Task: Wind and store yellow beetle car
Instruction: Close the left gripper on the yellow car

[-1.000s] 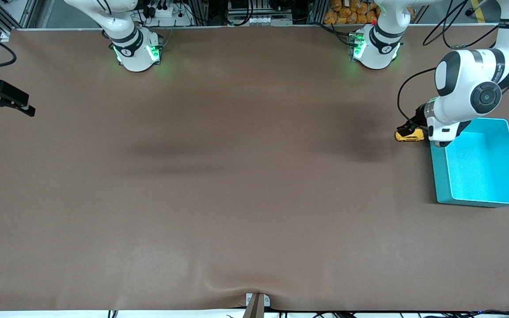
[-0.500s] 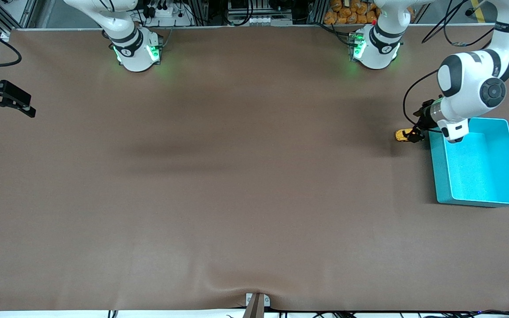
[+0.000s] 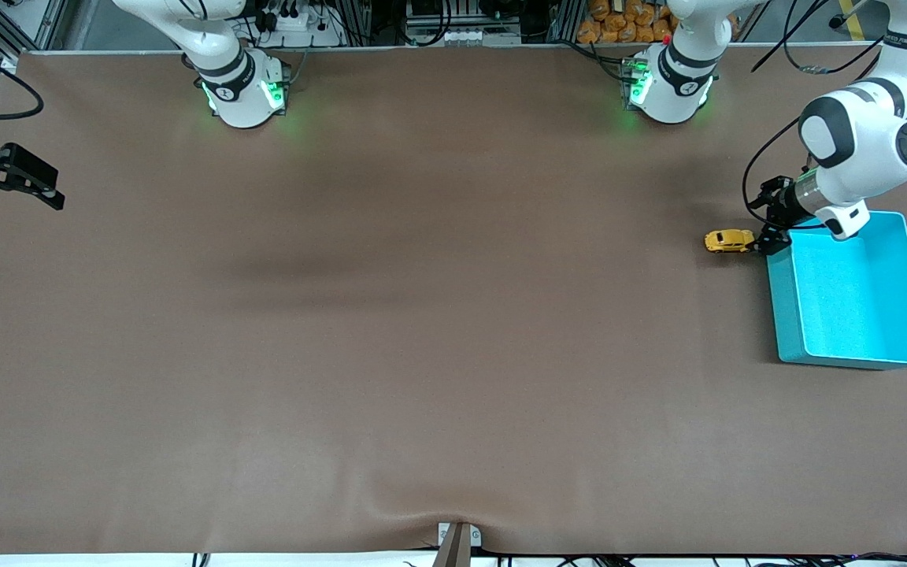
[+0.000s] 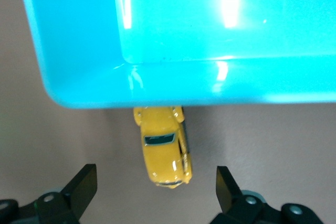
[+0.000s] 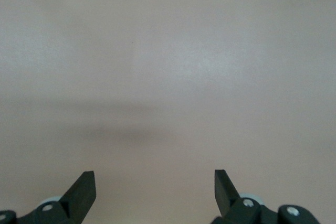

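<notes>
The yellow beetle car (image 3: 729,240) stands on the brown table, close beside the corner of the teal bin (image 3: 786,315) on the side toward the right arm. My left gripper (image 3: 768,226) hovers open just above the bin's corner, next to the car and not touching it. In the left wrist view the car (image 4: 163,150) lies under the bin's wall (image 4: 210,82), its rounded end between my open left gripper (image 4: 156,177); the black fingers (image 4: 81,187) stand well clear of it. My right gripper (image 3: 12,193) waits open at the right arm's end of the table, holding nothing (image 5: 155,182).
The teal bin holds nothing I can see. The brown mat (image 3: 422,315) stretches bare between the two arms, with a small bump at its edge nearest the front camera (image 3: 457,524).
The left arm has moved its gripper down and off the car toward the bin's corner, uncovering the car. The car stays in place. The right arm has not moved.
</notes>
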Available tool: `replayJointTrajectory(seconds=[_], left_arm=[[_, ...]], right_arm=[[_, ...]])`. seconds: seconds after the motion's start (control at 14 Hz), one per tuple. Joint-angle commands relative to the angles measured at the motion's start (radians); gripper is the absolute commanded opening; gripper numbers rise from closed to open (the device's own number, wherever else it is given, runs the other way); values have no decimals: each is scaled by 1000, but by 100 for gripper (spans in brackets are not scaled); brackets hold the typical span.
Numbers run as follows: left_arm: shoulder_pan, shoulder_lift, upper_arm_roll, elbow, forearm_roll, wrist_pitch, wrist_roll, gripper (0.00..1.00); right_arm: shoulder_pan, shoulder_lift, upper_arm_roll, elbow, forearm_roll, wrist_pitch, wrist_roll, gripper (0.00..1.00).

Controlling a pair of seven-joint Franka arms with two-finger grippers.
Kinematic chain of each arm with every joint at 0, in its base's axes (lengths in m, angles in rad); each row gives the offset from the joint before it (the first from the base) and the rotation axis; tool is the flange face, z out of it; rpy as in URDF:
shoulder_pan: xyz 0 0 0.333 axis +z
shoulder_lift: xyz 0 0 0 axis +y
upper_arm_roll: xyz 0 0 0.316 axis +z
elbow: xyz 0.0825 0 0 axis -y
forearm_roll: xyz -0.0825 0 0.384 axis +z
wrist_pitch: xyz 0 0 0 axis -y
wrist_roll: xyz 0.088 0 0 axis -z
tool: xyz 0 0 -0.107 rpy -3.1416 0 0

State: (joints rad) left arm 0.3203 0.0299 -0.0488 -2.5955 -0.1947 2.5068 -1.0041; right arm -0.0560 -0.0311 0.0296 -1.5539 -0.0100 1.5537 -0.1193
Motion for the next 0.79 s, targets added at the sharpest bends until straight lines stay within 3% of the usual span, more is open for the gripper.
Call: replayJointTrajectory(seconds=[0.0,0.29,0.57,0.64,0.71], left_arm=[[2,36,-13,-6,-34,55,-4,100],[-7,108,-17,-6,-34,144,-2,100],[-9,149,-46,-6,-34,150,2,100],[-7,154,-66,-6,-32,152,4,41],[-7,156,-68,-6,-34,153,4,8]], right_arm=[[39,-3,-33,14,-19,-12,0,100],[59,-3,-56,14,-19,-7,0,100],[58,-1,-54,14,-18,-6,0,100],[56,0,-54,14,-16,-4,0,100],[56,0,-54,12,-15,-4,0,100]])
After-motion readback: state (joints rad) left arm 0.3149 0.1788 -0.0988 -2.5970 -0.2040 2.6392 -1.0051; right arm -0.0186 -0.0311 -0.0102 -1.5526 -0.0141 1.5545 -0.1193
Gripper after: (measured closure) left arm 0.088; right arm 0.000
